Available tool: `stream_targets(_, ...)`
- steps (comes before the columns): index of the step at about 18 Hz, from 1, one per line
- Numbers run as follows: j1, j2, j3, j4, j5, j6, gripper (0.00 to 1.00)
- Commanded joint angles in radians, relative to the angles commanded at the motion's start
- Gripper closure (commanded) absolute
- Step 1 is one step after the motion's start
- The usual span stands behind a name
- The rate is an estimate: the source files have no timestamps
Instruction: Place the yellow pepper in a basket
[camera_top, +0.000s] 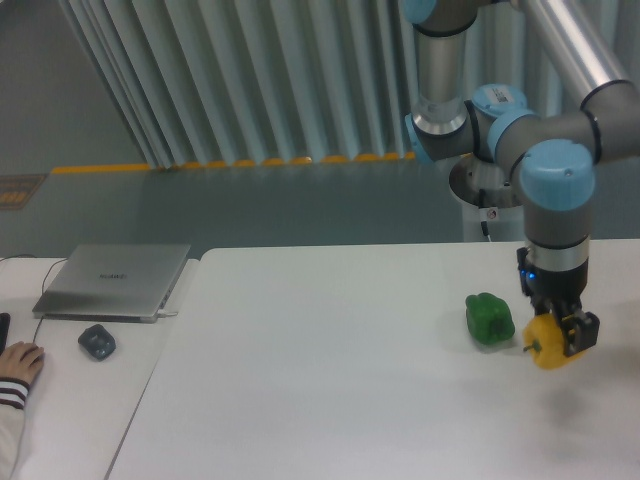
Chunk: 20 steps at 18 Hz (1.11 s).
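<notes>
We see the yellow pepper (545, 343) held off the bench (330, 370), caught between the fingers of the gripper (553, 338), which are closed around it from above. Its short stem points toward the green pepper (489, 319), which rests on the bench just beside it, on the side nearer the laptop (113, 281). Whether the two peppers touch we cannot quite tell from this angle, though a thin gap seems to show between them. Since the yellow pepper sits directly within the gripper, hanging below the wrist, the coming move turns on where the basket lies, and we find no basket anywhere in view. We judge the carry is under way, with the release not yet due. Well apart from the green pepper, past the bench's left edge, lie the laptop, a small dark mouse (97, 341) and a person's hand (18, 362).
</notes>
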Motion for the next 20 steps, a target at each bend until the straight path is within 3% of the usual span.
stream_targets(2, 0.048, 0.002, -0.002, 0.02, 0.003, 0.109, 0.63)
stream_targets(4, 0.065, 0.0, -0.002, 0.081, 0.005, 0.183, 0.63)
stream_targets(7, 0.082, -0.008, -0.006, 0.151, 0.012, 0.18, 0.59)
stream_targets(9, 0.153, -0.009, -0.031, 0.265, 0.034, 0.179, 0.6)
stream_targets(13, 0.207, -0.023, -0.04, 0.297, 0.055, 0.231, 0.6)
stream_targets(19, 0.233, -0.048, -0.086, 0.362, 0.248, 0.254, 0.58)
stream_targets(20, 0.253, -0.048, -0.087, 0.363, 0.25, 0.318, 0.58)
